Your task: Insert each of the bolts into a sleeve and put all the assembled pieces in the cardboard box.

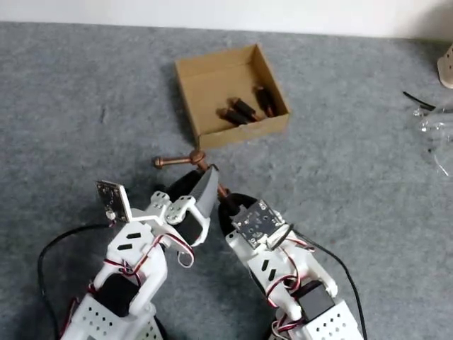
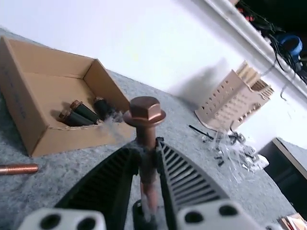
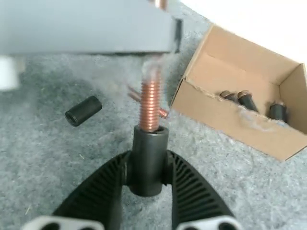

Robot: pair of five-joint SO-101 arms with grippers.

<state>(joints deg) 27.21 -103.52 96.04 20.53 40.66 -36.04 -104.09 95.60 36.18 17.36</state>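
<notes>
The left gripper [image 2: 147, 146] is clamped on a copper bolt [image 2: 144, 112], which is gripped along its shank with the hexagonal head standing clear beyond the fingertips. The right gripper [image 3: 147, 162] is closed around a black sleeve [image 3: 148, 143], and the bolt's threaded end is seen entering the sleeve's open mouth — how deep it sits cannot be told. The two grippers are met near the middle of the grey carpet [image 1: 354, 177], just on the near side of the cardboard box [image 1: 212, 85]. Three assembled pieces [image 1: 244, 108] are laid in the box, toward its right near corner. A second bolt [image 1: 170, 162] is left loose on the carpet just near of the box's near wall, to the left of the held bolt's head. A spare sleeve [image 3: 83, 110] is laid on its side on the carpet — close to the grippers, apart from the box.
</notes>
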